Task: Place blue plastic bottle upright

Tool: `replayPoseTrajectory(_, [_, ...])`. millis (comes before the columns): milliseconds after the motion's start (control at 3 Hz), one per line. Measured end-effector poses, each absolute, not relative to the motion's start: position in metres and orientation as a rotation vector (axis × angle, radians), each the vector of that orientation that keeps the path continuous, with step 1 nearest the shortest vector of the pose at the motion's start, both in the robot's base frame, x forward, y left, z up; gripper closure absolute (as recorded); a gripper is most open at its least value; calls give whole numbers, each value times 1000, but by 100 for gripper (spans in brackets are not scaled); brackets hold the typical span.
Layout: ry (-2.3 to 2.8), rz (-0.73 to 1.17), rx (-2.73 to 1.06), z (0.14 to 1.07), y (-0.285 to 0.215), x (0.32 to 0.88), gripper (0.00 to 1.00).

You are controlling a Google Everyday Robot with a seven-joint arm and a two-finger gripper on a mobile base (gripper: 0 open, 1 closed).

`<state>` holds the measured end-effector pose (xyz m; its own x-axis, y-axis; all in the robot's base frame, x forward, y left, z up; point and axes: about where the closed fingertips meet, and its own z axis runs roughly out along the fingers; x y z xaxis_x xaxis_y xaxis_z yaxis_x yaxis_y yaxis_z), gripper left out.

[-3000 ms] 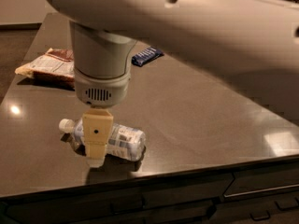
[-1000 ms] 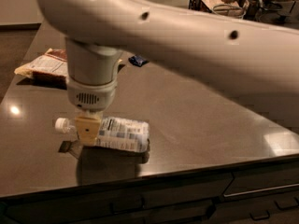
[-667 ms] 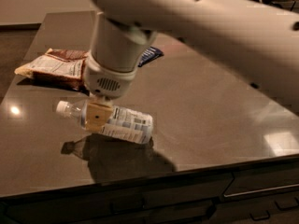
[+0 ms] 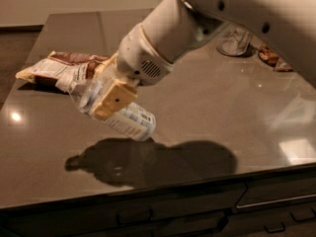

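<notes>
The robot's cream-padded two-finger hand (image 4: 111,95) is clenched across the middle of the small clear plastic bottle with a pale blue-and-white label (image 4: 129,121), holding it over the left half of the dark glossy table (image 4: 222,107), closer to the front edge than to the far one. The bottle is neither flat nor upright. Its long axis slants, with the neck end raised toward the far-left corner and the base pointing down and right toward the front edge. The base is very close to the tabletop, right above the bottle's own dark shadow (image 4: 148,164), and it cannot be told whether it touches. The neck end overlaps a crumpled brown-and-white snack bag (image 4: 54,68) lying near the left edge. Judging by this tilt, the coming move depends on swinging the neck end up over the base before setting the bottle down.
</notes>
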<state>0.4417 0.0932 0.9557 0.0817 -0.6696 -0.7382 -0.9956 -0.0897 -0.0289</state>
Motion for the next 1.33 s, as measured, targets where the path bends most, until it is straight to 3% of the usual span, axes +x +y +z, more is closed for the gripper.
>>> replayPoseTrajectory(667, [1356,995,-1576,988,83,449,100])
replayPoseTrajectory(1333, [1147,1090,-1406,986,79,454,100])
